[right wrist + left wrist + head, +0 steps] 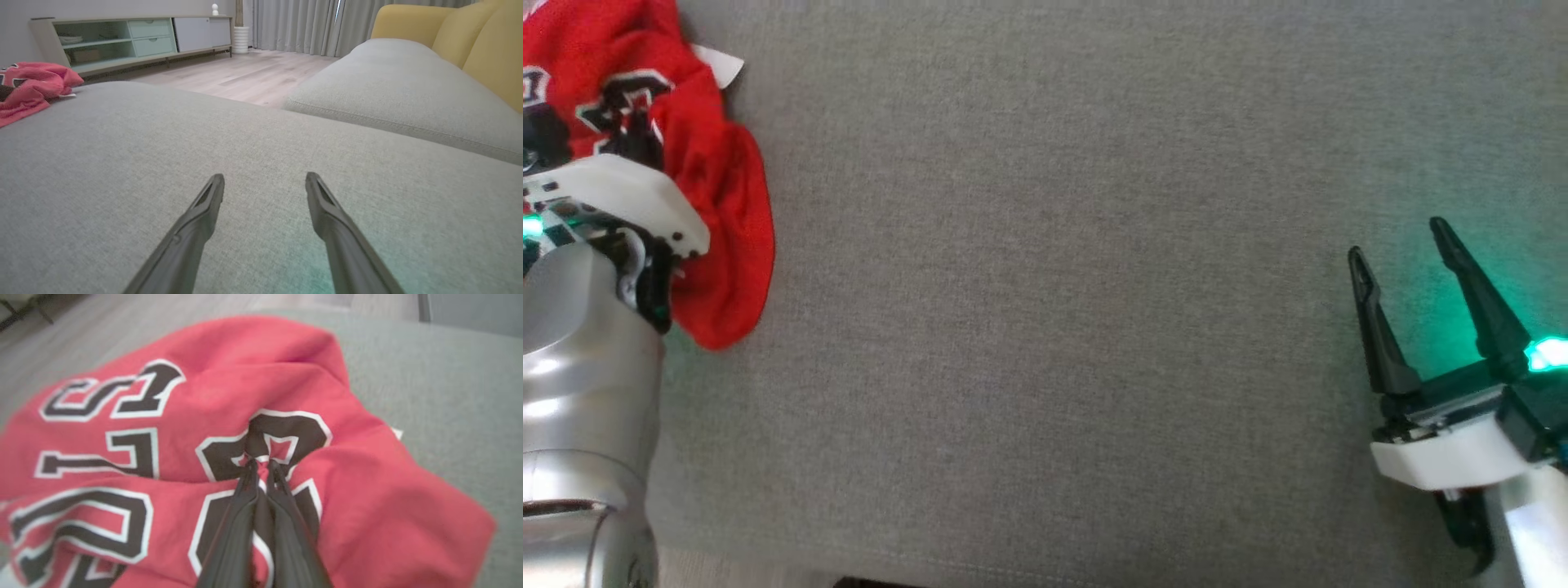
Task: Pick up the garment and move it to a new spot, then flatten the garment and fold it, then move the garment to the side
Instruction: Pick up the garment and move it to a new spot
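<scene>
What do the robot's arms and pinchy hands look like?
Each gripper has two long, thin, dark fingers tapering to points, like the right gripper. Behind them sit a black base, a white plastic cuff and a glowing green light. The left gripper matches, and its forearm is smooth, shiny silver.

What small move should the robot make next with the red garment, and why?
Probably lift the left gripper a little, raising the garment off the grey cushion. The gripper is pinched shut on a fold of the printed fabric, the garment lies bunched at the left of the cushion, and the right gripper is open over bare cushion, so a new spot looks free.
</scene>
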